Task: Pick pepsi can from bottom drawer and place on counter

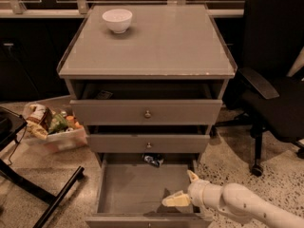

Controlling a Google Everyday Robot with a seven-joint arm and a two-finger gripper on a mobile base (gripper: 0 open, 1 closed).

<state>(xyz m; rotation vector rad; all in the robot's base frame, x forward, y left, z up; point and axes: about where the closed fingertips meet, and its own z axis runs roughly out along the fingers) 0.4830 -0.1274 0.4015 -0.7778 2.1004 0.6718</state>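
Observation:
The pepsi can (153,160) lies at the back of the open bottom drawer (142,189), partly under the middle drawer; only its dark-blue and silvery front shows. My gripper (183,189) reaches in from the lower right over the drawer's front right part, with its pale fingers (175,200) spread apart and empty. It is well in front of and to the right of the can. The counter (156,42) is the glossy grey top of the cabinet.
A white bowl (117,20) stands at the counter's back left. The two knobbed drawers (147,113) above are slightly pulled out. A black office chair (270,84) stands right of the cabinet. A box of snacks (52,125) and black frame legs (42,194) lie at left.

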